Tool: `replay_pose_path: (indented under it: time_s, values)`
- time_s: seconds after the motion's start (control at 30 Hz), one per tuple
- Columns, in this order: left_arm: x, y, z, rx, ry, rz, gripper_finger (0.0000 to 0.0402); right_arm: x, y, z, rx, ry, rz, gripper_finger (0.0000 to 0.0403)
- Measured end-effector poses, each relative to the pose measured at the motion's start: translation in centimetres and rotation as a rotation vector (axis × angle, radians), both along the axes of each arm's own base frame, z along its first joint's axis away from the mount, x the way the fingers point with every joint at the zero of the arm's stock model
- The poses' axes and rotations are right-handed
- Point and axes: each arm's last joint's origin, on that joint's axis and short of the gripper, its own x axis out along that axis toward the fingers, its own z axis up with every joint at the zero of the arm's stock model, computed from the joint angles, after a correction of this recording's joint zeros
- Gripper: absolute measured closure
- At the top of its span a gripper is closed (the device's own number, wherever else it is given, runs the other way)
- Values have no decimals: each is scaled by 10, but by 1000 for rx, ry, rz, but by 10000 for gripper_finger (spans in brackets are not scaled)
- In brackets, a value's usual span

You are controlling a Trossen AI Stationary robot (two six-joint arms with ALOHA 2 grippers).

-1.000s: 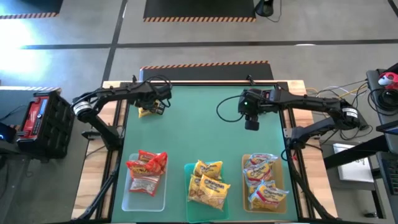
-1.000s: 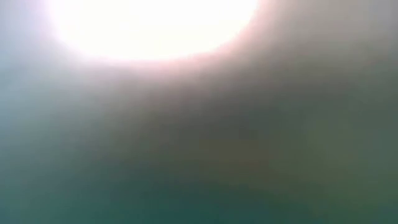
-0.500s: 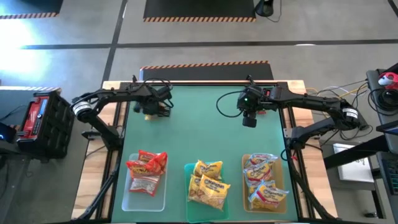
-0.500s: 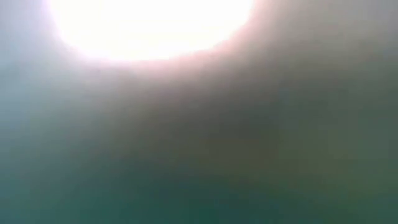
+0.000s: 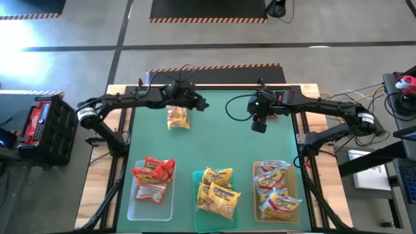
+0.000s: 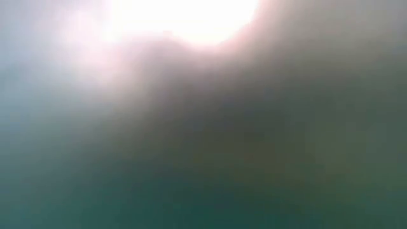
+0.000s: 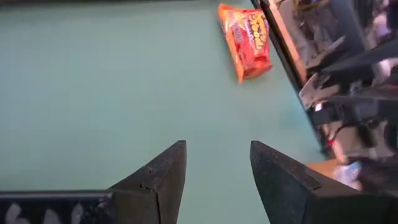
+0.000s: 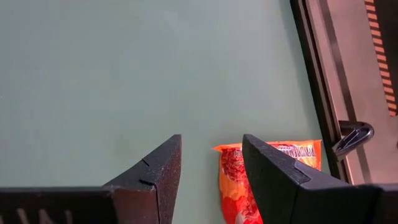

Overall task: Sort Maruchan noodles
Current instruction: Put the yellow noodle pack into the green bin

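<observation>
Most packets already lie sorted in three trays (image 5: 151, 209) along the desk's (image 5: 214, 140) near edge. One yellow packet (image 5: 177, 117) lies loose near the far edge, beside the left gripper (image 5: 200, 104), its fingers open and empty. An orange packet (image 8: 239, 180) lies at the far right edge under the right gripper (image 5: 259, 125), also open; grasping it seems next. The low view shows only blur.

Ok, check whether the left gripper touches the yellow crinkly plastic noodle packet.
Apart: left wrist view shows the left gripper open over bare mat; the yellow packet lies aside.
</observation>
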Motion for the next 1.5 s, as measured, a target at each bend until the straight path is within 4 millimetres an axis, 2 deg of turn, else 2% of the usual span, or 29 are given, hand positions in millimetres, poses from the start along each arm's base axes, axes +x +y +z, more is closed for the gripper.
replay_pose_path:
  time_s: [0.1,0.3,0.4,0.53,0.67,0.9,1.13,1.3,1.5]
  values:
    - [-2,3,10,99,128,-59,239,0,0,0,1,1,-1,243]
    - [-25,-1,22,272,637,-205,239,0,0,0,2,3,0,243]
    - [-37,-2,21,308,805,-279,239,0,0,0,1,3,0,243]
    - [-47,-3,6,263,873,-293,239,0,0,0,1,3,0,243]
    - [-49,-2,-16,176,857,-166,239,0,0,0,9,-4,-20,243]
    - [-51,0,-55,75,983,-23,239,0,0,0,12,-8,-33,243]
    - [-35,-1,-67,1,926,-49,239,0,0,0,27,-21,-69,243]
    - [-15,3,-59,-61,722,-110,239,0,0,0,27,-21,-68,243]
    - [13,14,-42,-43,416,-68,239,0,0,0,27,-21,-69,243]
